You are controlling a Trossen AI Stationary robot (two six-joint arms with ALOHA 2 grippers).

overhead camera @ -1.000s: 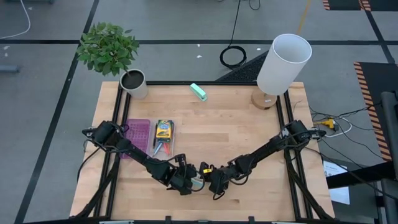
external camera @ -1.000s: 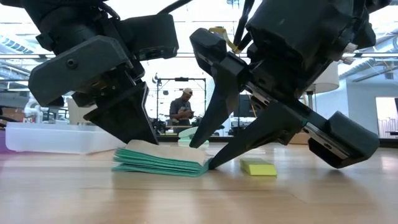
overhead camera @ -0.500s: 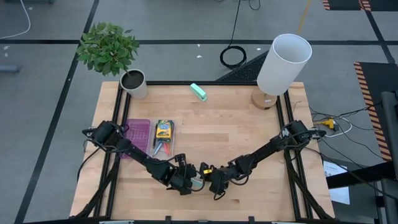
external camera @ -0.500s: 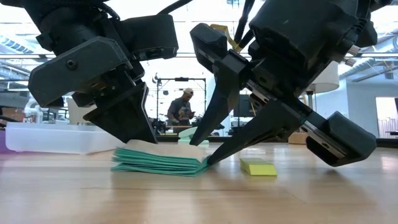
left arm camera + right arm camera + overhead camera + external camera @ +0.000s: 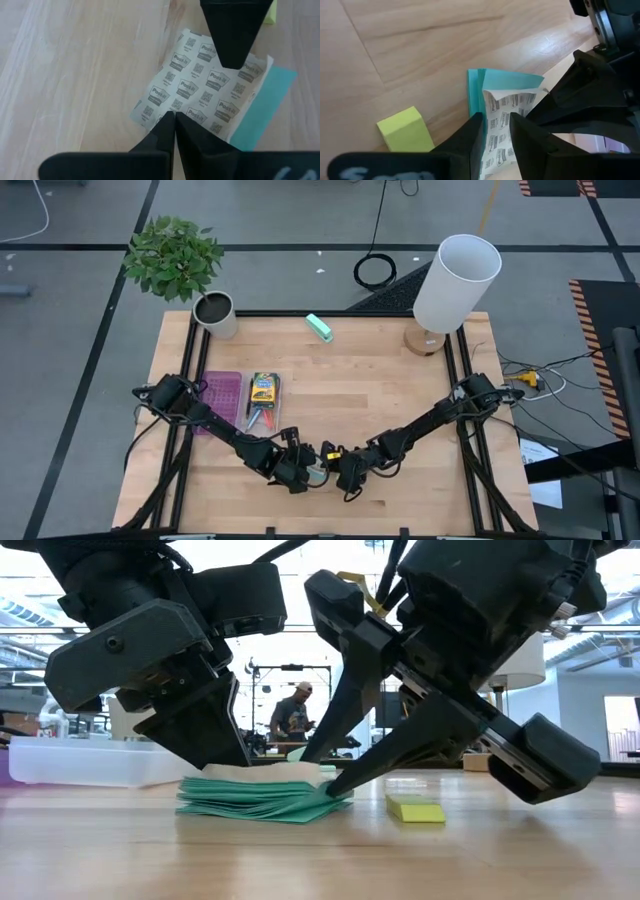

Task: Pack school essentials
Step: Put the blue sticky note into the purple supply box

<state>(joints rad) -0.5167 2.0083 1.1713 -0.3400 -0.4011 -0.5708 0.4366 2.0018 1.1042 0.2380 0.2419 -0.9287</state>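
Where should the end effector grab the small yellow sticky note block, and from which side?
Grip the yellow block across its two long sides, coming straight down from above. It lies flat on the table, apart from the teal pad both end effectors are working, so its low side faces are probably the only surfaces the fingers can close on.

Surroundings: wooden table on a grey floor, open workshop behind.
Butcher-block table (image 5: 380, 395) in a black frame; grey floor (image 5: 80, 330) crossed by dark lines. Potted plant (image 5: 173, 256) off the far left corner, in a white pot of dark soil, white-shaded lamp (image 5: 455, 280) at the far right corner. Coiled black cable (image 5: 375, 271) on the floor beyond. Low view: bright backlit windows (image 5: 300, 645), a person (image 5: 293, 720) standing far back.
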